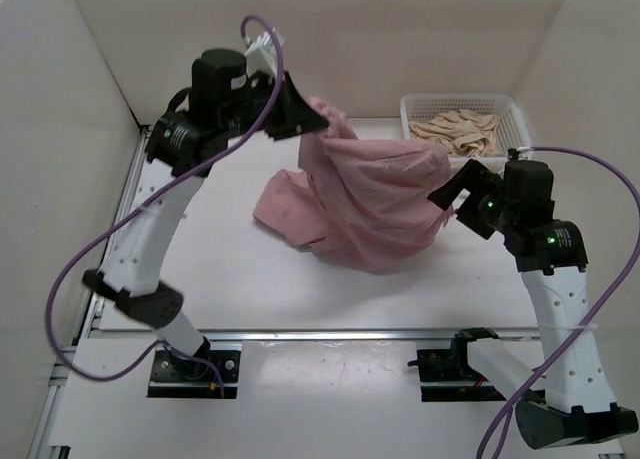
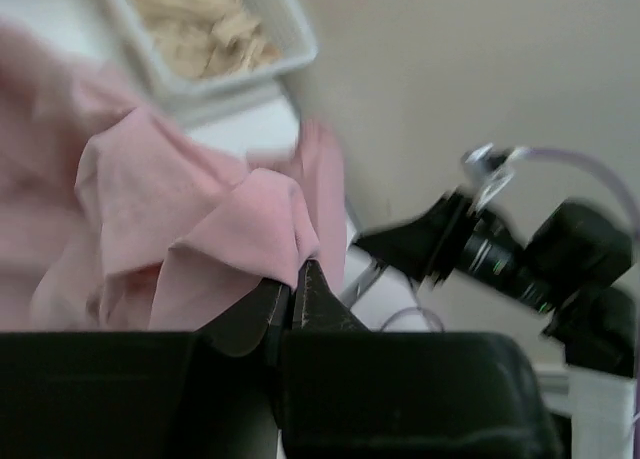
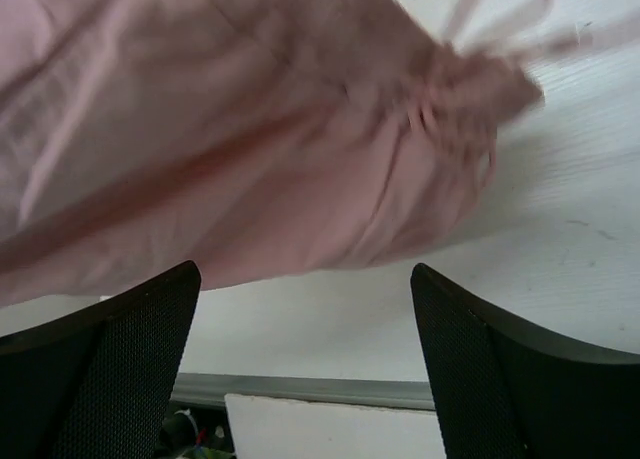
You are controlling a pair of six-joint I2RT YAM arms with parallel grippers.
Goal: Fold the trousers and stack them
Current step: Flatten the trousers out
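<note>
From above, my left gripper point(image 1: 300, 114) is raised and pinched shut on a corner of the trousers point(image 1: 370, 194). The pink fabric hangs from it, down and rightward, into a heap on the table point(image 1: 250, 299). My right gripper point(image 1: 455, 194) sits at the heap's right edge, just below a white basket point(image 1: 412, 107) of beige cloth point(image 1: 460, 129).

My left wrist view is blurred. My fingers meet on a fold of fabric, and the frame's top edge cuts off the basket.

In my right wrist view the fingers stand wide apart, gripping nothing. The trousers hang just ahead, cut off at the left and top, their cords point(image 3: 500, 9) smeared.
</note>
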